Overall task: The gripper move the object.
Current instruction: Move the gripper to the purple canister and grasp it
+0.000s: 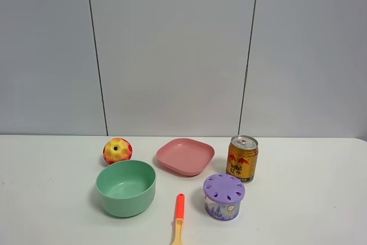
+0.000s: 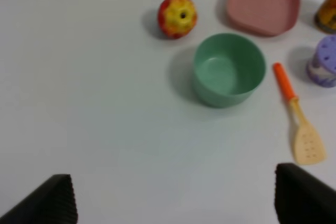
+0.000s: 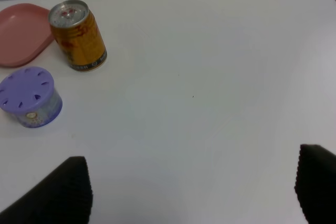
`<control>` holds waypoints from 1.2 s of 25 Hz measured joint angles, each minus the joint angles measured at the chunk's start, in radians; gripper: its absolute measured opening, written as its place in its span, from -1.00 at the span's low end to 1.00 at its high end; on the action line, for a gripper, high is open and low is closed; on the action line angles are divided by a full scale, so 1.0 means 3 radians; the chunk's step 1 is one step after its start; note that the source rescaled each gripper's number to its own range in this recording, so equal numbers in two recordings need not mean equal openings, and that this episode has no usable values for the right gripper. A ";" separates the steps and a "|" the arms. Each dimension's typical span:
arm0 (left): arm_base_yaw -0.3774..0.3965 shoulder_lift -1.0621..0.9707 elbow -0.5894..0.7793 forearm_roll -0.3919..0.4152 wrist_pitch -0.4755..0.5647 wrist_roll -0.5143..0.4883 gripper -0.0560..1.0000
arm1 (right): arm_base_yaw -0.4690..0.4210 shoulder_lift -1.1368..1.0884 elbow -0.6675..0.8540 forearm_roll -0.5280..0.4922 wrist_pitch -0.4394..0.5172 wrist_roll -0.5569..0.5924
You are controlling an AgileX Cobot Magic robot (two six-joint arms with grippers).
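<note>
The object [image 1: 223, 196], a squat round container with a lavender slotted lid and a floral body, stands upright near the front of the white table [image 1: 309, 199], right of centre. It also shows in the left wrist view as the object [image 2: 325, 62] at the frame's edge, and in the right wrist view as the object [image 3: 29, 96]. My left gripper [image 2: 176, 200] hangs over bare table with its fingers wide apart, open and holding nothing. My right gripper [image 3: 191, 187] is likewise open and empty, well away from the object. Neither arm appears in the exterior high view.
A gold drink can [image 1: 242, 158] stands just behind the object. A pink square plate [image 1: 185, 156], a green bowl [image 1: 125, 187] and a red-yellow apple [image 1: 117, 151] lie to the left. An orange-handled spatula [image 1: 179, 217] lies between bowl and object.
</note>
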 joint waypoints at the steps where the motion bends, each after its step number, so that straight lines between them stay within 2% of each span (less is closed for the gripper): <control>1: 0.0000 0.0249 -0.0126 -0.0151 0.0000 0.0083 -0.53 | 0.0000 0.0000 0.0000 0.0000 0.0000 0.0000; 4: -0.0023 0.0878 -0.0430 -0.0513 -0.0011 0.0377 -0.53 | 0.0000 0.0000 0.0000 0.0000 0.0000 0.0000; 6: -0.0146 0.1219 -0.0594 -0.0605 -0.0014 0.0556 -0.53 | 0.0000 0.0000 0.0000 0.0000 0.0000 0.0000; 9: -0.0485 0.1655 -0.0770 -0.0604 -0.0157 0.0719 -0.53 | 0.0000 0.0000 0.0000 0.0000 0.0000 0.0000; 13: -0.1084 0.2110 -0.0862 -0.0517 -0.0513 0.0861 -0.53 | 0.0000 0.0000 0.0000 0.0000 0.0000 0.0000; 16: -0.1449 0.2403 -0.0865 -0.0420 -0.0776 0.0873 -0.53 | 0.0000 0.0000 0.0000 0.0000 0.0000 0.0000; 20: -0.1839 0.2807 -0.0876 -0.0407 -0.0903 0.0866 -0.53 | 0.0000 0.0000 0.0000 0.0000 0.0000 0.0000; 25: -0.2126 0.3333 -0.0943 -0.0300 -0.0930 0.0585 -0.53 | 0.0000 0.0000 0.0000 0.0000 0.0000 0.0000; 30: -0.2255 0.3843 -0.1329 -0.0137 -0.0859 -0.0290 -0.53 | 0.0000 0.0000 0.0000 0.0000 0.0000 0.0000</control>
